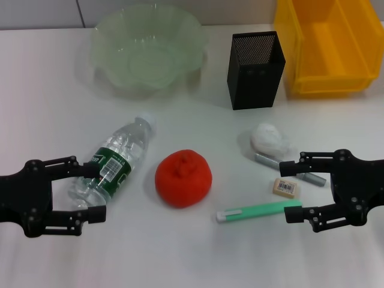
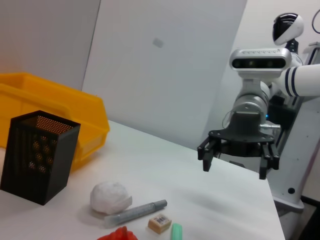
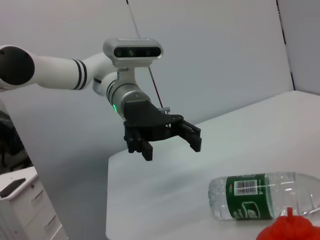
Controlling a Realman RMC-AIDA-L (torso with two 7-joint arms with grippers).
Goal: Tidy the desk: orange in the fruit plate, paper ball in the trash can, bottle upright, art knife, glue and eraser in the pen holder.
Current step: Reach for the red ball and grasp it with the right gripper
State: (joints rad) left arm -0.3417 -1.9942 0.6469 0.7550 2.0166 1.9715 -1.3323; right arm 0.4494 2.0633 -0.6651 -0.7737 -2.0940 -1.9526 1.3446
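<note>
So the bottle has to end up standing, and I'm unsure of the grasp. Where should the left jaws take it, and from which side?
Probably across the labelled middle of the bottle, coming from the robot's left, where the open left gripper already sits near its base. The bottle lies on its side with the cap pointing away toward the fruit plate. The round body there looks widest and firmest, so tipping it upright should be easier.

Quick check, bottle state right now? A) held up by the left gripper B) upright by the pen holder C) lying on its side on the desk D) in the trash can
C: the bottle lies on its side on the desk, with the open left gripper near its base.
</note>
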